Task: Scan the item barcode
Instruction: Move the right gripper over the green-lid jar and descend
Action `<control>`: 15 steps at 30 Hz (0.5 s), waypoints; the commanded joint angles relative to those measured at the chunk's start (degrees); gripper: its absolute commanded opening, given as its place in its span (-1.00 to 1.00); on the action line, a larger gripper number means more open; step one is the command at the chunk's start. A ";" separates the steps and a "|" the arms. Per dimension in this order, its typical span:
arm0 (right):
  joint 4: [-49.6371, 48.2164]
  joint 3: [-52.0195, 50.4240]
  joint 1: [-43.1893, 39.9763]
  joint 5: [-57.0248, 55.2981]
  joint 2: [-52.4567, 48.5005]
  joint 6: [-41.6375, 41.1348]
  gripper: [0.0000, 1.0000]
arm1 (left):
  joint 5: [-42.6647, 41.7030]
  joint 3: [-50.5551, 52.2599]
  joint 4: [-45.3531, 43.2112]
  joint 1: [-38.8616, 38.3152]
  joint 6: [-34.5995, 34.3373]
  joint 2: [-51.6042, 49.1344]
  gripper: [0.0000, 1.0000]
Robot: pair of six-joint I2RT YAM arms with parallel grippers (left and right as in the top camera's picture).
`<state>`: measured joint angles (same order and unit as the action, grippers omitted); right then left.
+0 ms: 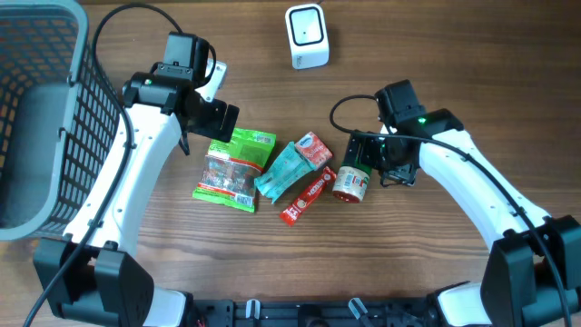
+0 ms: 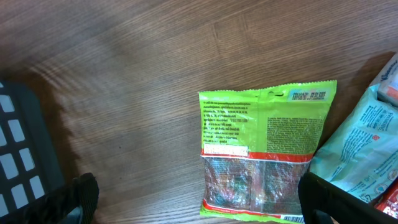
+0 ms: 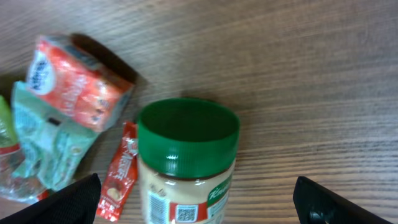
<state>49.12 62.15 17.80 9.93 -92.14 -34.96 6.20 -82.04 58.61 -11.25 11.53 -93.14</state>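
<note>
A jar [image 3: 186, 155] with a green lid lies on the wooden table, its label and a small code square facing up. My right gripper [image 3: 199, 205] is open, one finger on each side of the jar and neither touching it. In the overhead view that gripper [image 1: 365, 162] sits just above the jar [image 1: 351, 182]. My left gripper [image 2: 202, 205] is open and empty over a green snack bag [image 2: 264, 155], whose barcode strip shows at the bag's lower edge. From overhead the left gripper [image 1: 222, 120] hovers at the top end of the bag [image 1: 238, 168]. A white scanner [image 1: 307, 36] stands at the back.
A teal pouch [image 1: 283, 170], a small orange-red pack [image 1: 314, 150] and a red sachet [image 1: 307, 194] lie between the bag and the jar. A grey mesh basket [image 1: 54, 118] fills the far left, close to the left arm.
</note>
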 commanded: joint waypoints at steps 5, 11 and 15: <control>-6.38 -4.55 0.00 -1.25 -1.16 -4.17 0.99 | 0.55 -0.57 -0.13 -0.11 0.66 0.24 1.00; -9.27 -4.55 0.00 -1.05 -1.31 -4.22 0.89 | 0.52 -0.57 -0.13 -0.11 0.66 0.24 1.00; -10.75 -4.55 0.00 -1.25 -1.31 -4.17 0.88 | 0.52 -0.57 -0.13 -0.11 0.66 0.24 1.00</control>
<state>39.33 58.08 17.80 9.96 -92.60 -38.39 6.20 -82.04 58.63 -11.27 11.53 -93.14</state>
